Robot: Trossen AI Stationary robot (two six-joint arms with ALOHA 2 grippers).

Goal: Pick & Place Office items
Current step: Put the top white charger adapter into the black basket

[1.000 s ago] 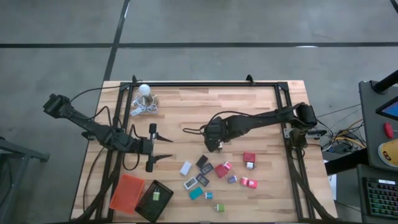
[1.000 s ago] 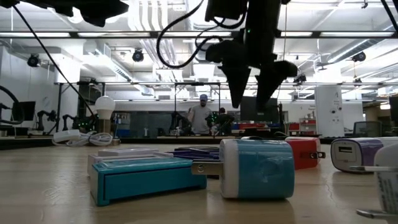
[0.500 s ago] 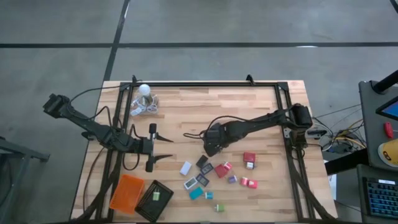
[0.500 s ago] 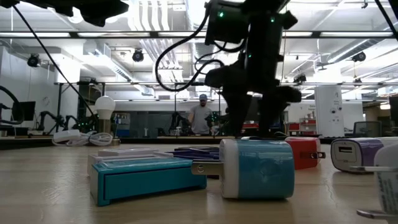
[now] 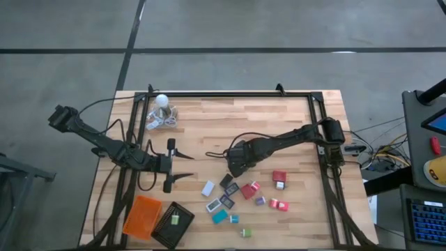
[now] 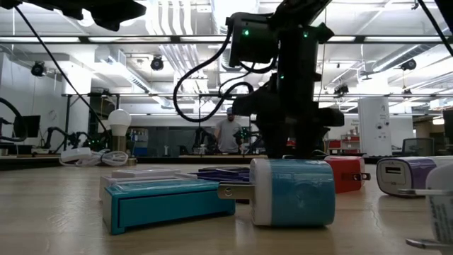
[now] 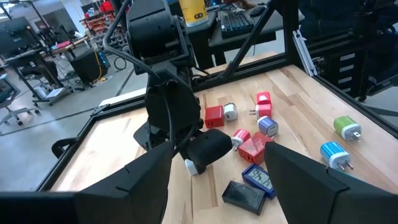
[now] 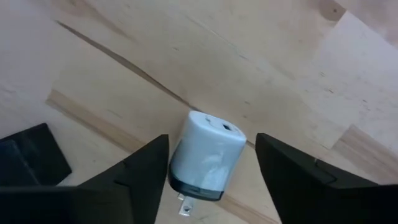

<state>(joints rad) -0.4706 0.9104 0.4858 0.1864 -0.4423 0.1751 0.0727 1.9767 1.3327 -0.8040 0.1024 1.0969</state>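
Observation:
The office items, small chargers and blocky pieces in red (image 5: 279,176), teal (image 5: 219,217), black (image 5: 226,181), purple (image 5: 260,201) and green (image 5: 245,233), lie scattered on the wooden table's near middle part. My right gripper (image 5: 233,169) points down, low over the table. In the right wrist view it (image 8: 212,140) stands open around a white charger (image 8: 206,155). The charger lies on its side on the wood, its prongs toward the camera. My left gripper (image 5: 189,166) hovers open at the left, holding nothing. My right gripper comes from above with one finger on each side of the white charger's body (image 8: 186,163). One finger (image 8: 149,168) stands right against the charger's side and the other (image 8: 292,168) shows a gap. Whether any finger touches it, I cannot tell.
An orange tray (image 5: 142,215) and a black tray (image 5: 173,223) with a green piece inside sit at the near left corner. A white bulb with a coiled cord (image 5: 162,104) lies at the far left. A black flat piece (image 8: 31,158) lies close beside the right fingers. A person stands in the room behind.
My right gripper has come down toward the table, a little toward the left and near edges, until its fingers stand low around the white charger. The charger and the other pieces have stayed where they were.

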